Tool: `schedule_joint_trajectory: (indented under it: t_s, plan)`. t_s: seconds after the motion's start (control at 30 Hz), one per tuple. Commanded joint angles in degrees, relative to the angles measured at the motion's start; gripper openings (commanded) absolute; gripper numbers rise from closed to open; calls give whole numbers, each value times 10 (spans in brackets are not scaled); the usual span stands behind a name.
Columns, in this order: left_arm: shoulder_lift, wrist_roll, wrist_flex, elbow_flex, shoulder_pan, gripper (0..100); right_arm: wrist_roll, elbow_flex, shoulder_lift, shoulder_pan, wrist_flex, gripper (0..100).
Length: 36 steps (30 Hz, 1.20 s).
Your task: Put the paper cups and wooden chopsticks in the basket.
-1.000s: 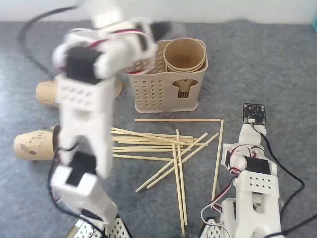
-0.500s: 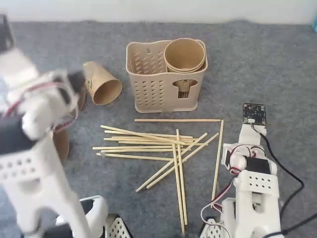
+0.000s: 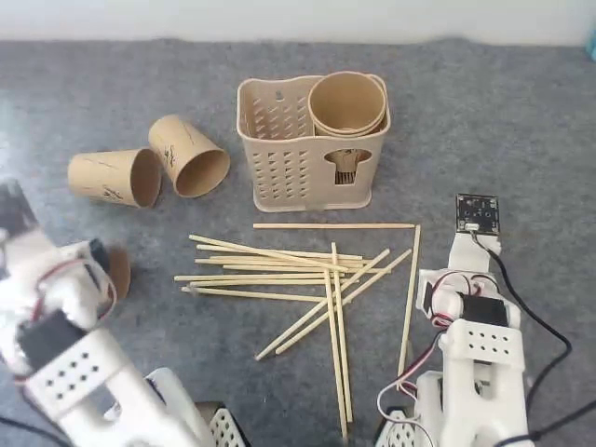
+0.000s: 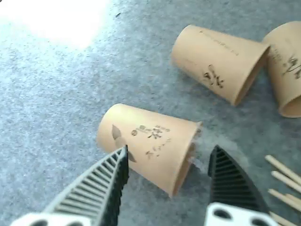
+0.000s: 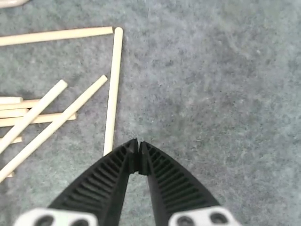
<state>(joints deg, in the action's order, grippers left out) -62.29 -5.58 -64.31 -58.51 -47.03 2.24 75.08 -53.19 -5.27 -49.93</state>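
We see the basket [image 3: 307,172] standing in the upper middle of the high view on the grey bench [image 3: 521,121], with stacked cups [image 3: 346,102] upright in its right compartment. Two loose cups [image 3: 114,177] lie on their sides at the left of the frame, just beside each other. The chopsticks [image 3: 298,270] lie scattered and crossed in the middle of the frame, below the basket.

The left arm [image 3: 65,363] sits in the lower left corner, and the lone cup [image 3: 118,270] is partly hidden behind it. In the left wrist view the left fingers [image 4: 106,183] are spread wide, one on each side of that lone cup [image 4: 150,141], which lies on its side.

The right arm [image 3: 475,345] sits in the lower right corner. Its right fingers [image 5: 117,179] are pressed together, pinching nothing, just beside the end of one chopstick [image 5: 112,89].
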Motion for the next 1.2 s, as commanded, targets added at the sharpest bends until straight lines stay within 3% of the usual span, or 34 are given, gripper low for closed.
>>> schedule_joint_trajectory:
  t_s: [0.0, 0.27, 0.47, 0.97, 1.17]
  plan:
    - [-69, -40, 70, -95, -18, 258, 11, -1, -14, 4, 5, 8]
    - [-120, -59, 132, -220, -20, 258, 11, -1, -14, 4, 5, 8]
    - [-98, -58, 138, -208, -18, 258, 11, -1, -14, 4, 5, 8]
    - [66, -57, 303, -204, -18, 257, 11, -1, -18, 3, -6, 8]
    - [127, -42, 313, -157, -13, 222, 11, -1, -18, 4, -6, 8]
